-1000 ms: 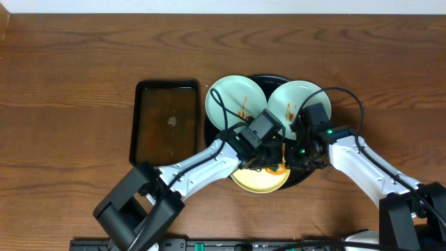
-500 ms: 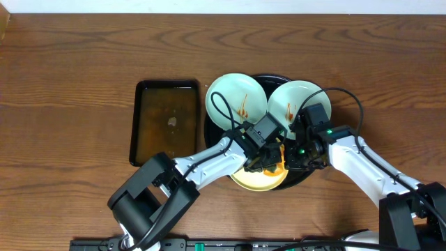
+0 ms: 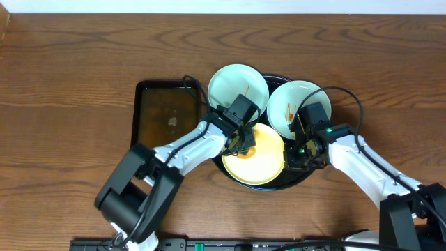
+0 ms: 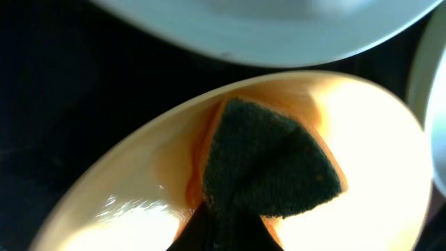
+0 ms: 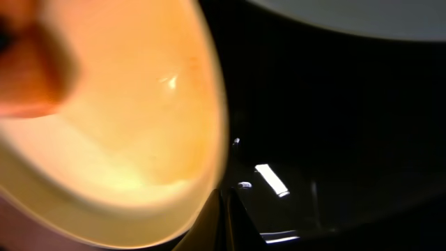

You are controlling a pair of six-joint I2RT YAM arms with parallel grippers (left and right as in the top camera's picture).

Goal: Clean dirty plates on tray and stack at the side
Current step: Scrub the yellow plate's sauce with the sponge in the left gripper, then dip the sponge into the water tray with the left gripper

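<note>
The yellow plate (image 3: 261, 159) lies on the black tray (image 3: 298, 176), its inside smeared orange. My left gripper (image 3: 244, 144) is shut on a dark green sponge (image 4: 268, 160) pressed on the plate's left part (image 4: 362, 139). My right gripper (image 3: 298, 150) is shut beside the yellow plate's right rim (image 5: 209, 174). Two mint plates (image 3: 238, 85) (image 3: 296, 104) rest on the tray's far side; the right one shows reddish streaks.
A smaller rectangular dark tray (image 3: 165, 122), wet inside, sits on the wooden table left of the black tray. The black tray's glossy floor (image 5: 348, 139) shows in the right wrist view, with a mint plate's edge (image 5: 362, 14) above it.
My left gripper has dragged the sponge leftward across the yellow plate, uncovering most of it. The right gripper has stayed beside the rim.
</note>
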